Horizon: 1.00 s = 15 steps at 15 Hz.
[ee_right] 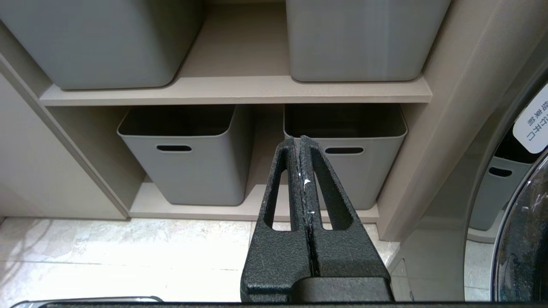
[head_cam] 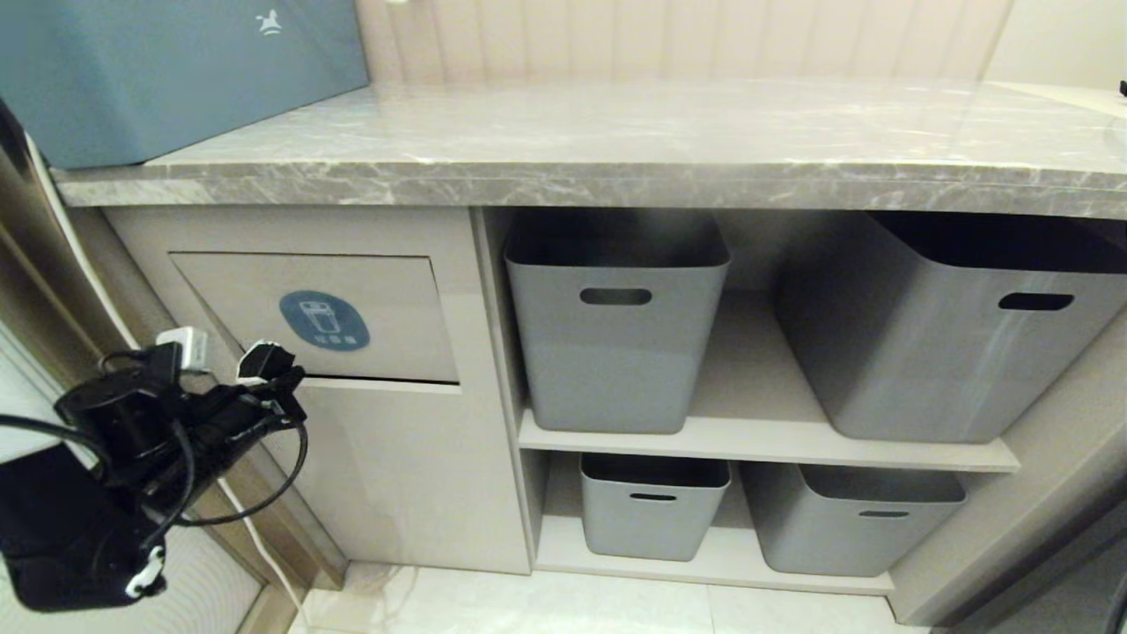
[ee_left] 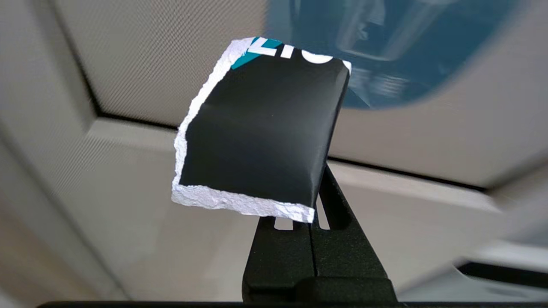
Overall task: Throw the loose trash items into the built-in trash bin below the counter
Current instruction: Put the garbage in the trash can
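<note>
- The left gripper [head_cam: 264, 365] is clamped on the torn black piece [ee_left: 261, 128], just in front of the built-in trash bin's flap [head_cam: 387, 308], low on its left, below the tabletop [head_cam: 616, 141].
- The right gripper [ee_right: 302, 143] is closed and empty, facing the grey tubs [ee_right: 184, 158] on the lower shelf.

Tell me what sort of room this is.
Probably a home laundry or utility room: a marble counter over a built-in bin flap, shelves of grey tubs, and what looks like a washer door.
</note>
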### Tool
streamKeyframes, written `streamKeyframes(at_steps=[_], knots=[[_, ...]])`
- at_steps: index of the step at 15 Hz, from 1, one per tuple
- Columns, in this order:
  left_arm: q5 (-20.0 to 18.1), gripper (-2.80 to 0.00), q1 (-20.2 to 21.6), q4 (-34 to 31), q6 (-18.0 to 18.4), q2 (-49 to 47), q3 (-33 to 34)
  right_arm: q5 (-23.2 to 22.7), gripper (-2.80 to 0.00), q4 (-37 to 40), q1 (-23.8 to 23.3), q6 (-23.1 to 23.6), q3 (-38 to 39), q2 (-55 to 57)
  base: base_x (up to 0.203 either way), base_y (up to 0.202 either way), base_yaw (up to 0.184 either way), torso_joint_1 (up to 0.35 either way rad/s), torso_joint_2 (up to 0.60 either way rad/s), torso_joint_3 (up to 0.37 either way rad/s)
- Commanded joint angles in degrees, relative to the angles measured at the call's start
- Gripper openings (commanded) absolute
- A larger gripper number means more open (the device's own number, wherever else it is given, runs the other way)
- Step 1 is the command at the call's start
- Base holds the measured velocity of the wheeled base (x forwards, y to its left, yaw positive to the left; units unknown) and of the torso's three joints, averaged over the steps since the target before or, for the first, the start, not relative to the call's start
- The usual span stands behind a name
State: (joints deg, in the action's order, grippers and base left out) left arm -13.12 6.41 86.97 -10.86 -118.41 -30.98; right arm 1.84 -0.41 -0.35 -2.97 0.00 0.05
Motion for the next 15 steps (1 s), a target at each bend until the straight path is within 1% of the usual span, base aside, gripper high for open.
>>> streamKeyframes(at_steps=[1, 5, 9, 12, 15], knots=[[-0.1, -2.80, -0.1, 0.6, -0.1, -7.0, -4.3, 0.0, -2.80, 0.0, 0.0, 0.0, 0.1, 0.0, 0.000, 0.000, 0.000, 0.000, 0.00, 0.000], [-0.1, -2.80, -0.8, 0.7, -0.1, -12.6, -13.6, 0.0, -2.80, 0.0, 0.0, 0.0, 0.1, 0.0, 0.000, 0.000, 0.000, 0.000, 0.00, 0.000], [-0.1, -2.80, -1.2, 0.7, 0.0, -16.0, -21.3, 0.0, -2.80, 0.0, 0.0, 0.0, 0.1, 0.0, 0.000, 0.000, 0.000, 0.000, 0.00, 0.000], [-0.1, -2.80, -1.4, 0.7, 0.0, -18.5, -26.3, 0.0, -2.80, 0.0, 0.0, 0.0, 0.1, 0.0, 0.000, 0.000, 0.000, 0.000, 0.00, 0.000], [-0.2, -2.80, -1.4, 0.0, 0.0, -19.0, -29.8, 0.0, -2.80, 0.0, 0.0, 0.0, 0.1, 0.0, 0.000, 0.000, 0.000, 0.000, 0.00, 0.000]])
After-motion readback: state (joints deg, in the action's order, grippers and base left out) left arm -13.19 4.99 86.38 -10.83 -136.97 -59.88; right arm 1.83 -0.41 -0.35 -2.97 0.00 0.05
